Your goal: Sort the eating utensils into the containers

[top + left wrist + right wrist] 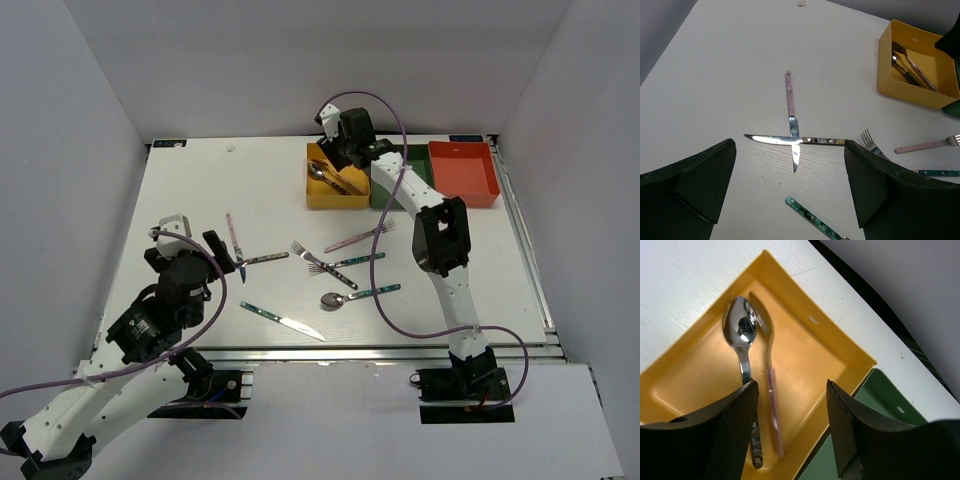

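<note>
My left gripper is open and empty, high over the table's left part. In the left wrist view it hangs just short of two crossed knives, one pink-handled and one dark-handled. My right gripper is open and empty over the yellow bin. In the right wrist view its fingers straddle the bin floor, where a dark-handled spoon and a pink-handled spoon lie. The dark green bin is mostly hidden by the right arm. The red-orange bin holds nothing.
Mid-table lie a pink-handled fork, two more forks, a teal-handled spoon and a teal-handled knife. The crossed knives lie right of my left gripper. White walls enclose the table on three sides.
</note>
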{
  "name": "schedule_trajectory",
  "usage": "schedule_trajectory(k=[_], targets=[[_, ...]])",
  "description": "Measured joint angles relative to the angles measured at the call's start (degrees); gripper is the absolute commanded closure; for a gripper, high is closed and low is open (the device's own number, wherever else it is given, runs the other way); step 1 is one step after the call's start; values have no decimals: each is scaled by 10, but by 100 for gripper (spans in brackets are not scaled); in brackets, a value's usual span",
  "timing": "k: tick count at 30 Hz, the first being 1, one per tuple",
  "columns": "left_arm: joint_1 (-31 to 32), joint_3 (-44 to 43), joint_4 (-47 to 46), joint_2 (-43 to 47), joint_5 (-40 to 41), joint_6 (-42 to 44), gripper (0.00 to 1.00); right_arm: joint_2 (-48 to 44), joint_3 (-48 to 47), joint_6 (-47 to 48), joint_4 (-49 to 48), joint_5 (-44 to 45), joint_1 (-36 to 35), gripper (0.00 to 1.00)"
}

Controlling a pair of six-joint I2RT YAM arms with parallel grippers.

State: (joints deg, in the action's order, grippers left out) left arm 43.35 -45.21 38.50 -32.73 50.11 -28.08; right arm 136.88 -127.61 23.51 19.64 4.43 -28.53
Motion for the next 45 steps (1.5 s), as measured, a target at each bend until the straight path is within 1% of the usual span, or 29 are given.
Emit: schedule_trajectory(k=[2, 5, 7, 8, 10, 13, 16, 19, 21, 24, 28, 31, 37, 39, 41, 43, 45], targets=[[0, 1, -1, 7, 0, 0, 2, -5, 0, -4, 4, -3, 0, 35], [0, 2, 0, 11, 0, 0, 2, -28, 7, -9, 19, -10, -3, 36], [0, 2, 0, 11, 0, 0, 2, -61, 26, -15, 35, -22, -6, 39], [0, 2, 0, 12, 0, 0, 2, -88, 51, -17, 44, -30, -8, 39], [0, 3, 0, 15, 0, 0, 2, -156, 116, -16, 57, -47, -13, 41], [0, 4, 0, 20, 1, 0, 2, -316, 299, -10, 75, -58, -45, 40], [0, 4, -1, 23, 1, 0, 2, -445, 453, -8, 78, -68, -99, 39], [0, 5, -1, 22, 0, 0, 2, -516, 572, -10, 88, -55, -159, 38], [0, 5, -2, 20, 0, 0, 2, -529, 628, -11, 100, -42, -174, 38], [0, 5, -2, 18, 0, 0, 2, -528, 696, -16, 129, -24, -169, 38], [0, 6, -5, 16, -5, 2, 2, -527, 744, -18, 134, -6, -164, 39], [0, 6, -6, 16, -8, 3, 2, -514, 751, -16, 127, 0, -165, 41], [0, 6, -8, 18, -12, 3, 2, -476, 751, -6, 83, -8, -165, 44], [0, 6, -8, 19, -13, 4, 2, -466, 752, -5, 69, -15, -165, 48], [0, 6, -8, 21, -13, 5, 2, -454, 753, -4, 56, -23, -165, 50], [0, 6, -8, 22, -13, 6, 2, -445, 758, -3, 44, -35, -165, 56], [0, 6, -8, 22, -14, 7, 2, -445, 761, -4, 35, -47, -167, 58]])
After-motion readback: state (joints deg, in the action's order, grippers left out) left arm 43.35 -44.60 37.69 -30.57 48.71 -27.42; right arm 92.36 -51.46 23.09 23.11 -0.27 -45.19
